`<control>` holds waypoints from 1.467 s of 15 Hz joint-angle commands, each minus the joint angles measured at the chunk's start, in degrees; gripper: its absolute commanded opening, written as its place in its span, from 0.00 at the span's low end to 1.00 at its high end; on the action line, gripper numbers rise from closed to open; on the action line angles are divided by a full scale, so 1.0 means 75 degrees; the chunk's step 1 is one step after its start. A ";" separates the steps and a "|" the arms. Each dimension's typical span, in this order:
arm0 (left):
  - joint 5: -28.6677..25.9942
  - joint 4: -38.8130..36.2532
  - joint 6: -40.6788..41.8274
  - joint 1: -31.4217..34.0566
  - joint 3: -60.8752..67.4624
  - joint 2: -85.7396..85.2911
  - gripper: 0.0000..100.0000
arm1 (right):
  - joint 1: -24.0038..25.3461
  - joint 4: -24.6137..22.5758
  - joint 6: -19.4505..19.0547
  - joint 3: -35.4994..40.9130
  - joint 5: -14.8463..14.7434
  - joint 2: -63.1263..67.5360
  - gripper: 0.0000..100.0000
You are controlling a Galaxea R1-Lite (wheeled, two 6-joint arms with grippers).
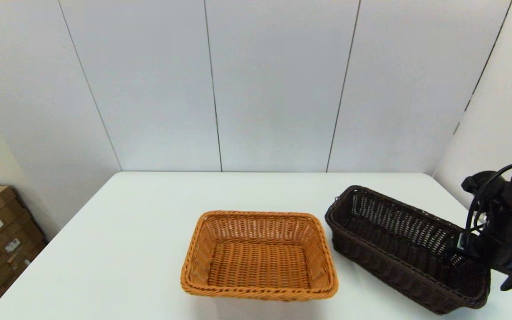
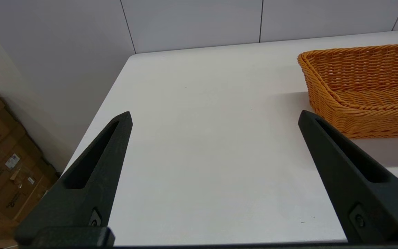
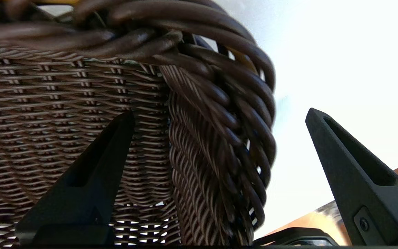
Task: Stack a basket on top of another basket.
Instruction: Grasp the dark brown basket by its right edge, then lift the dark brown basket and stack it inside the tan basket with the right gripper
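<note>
The dark brown basket (image 1: 405,249) is sitting on the right part of the white table (image 1: 140,231), turned at an angle. The orange-tan basket (image 1: 259,255) is lying near the middle of the table, just beside it on the left, and the two are not touching. Both baskets are standing upright with the open side up.

The right gripper (image 3: 219,117) is reaching over the right end of the dark brown basket. Its fingers are spread wide apart, one inside the basket and one outside, so the braided rim and the end wall are passing between them. The fingers are not pressing on the wicker.

The left gripper (image 2: 214,116) is hanging over the bare left part of the table, with the orange-tan basket near it. Its fingers are also standing wide apart and are holding nothing.
</note>
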 commanded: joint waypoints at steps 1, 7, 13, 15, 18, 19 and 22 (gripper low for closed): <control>-0.0003 0.0000 0.0001 0.0001 0.0035 0.0010 1.00 | -0.0003 0.0019 0.0006 -0.0012 -0.0011 0.0060 0.00; -0.0003 0.0000 0.0001 0.0001 0.0035 0.0010 1.00 | -0.0026 0.0019 0.0017 -0.0023 -0.0011 0.0072 0.00; -0.0003 0.0000 0.0001 0.0001 0.0035 0.0010 1.00 | -0.0261 0.0019 0.0006 -0.0070 -0.0011 -0.0010 0.00; -0.0003 0.0000 0.0001 0.0001 0.0035 0.0010 1.00 | -0.0472 0.0019 -0.0065 -0.0199 0.0048 -0.0210 0.00; -0.0003 0.0000 0.0001 0.0001 0.0035 0.0010 1.00 | -0.0765 0.0101 -0.0053 -0.0375 0.0095 -0.0702 0.00; -0.0003 0.0000 0.0001 0.0001 0.0035 0.0010 1.00 | -0.0859 0.0277 -0.0065 -0.0504 0.0165 -0.0854 0.00; -0.0003 0.0000 0.0001 0.0001 0.0035 0.0010 1.00 | -0.1234 0.1214 -0.0076 -0.0984 0.1044 -0.1299 0.00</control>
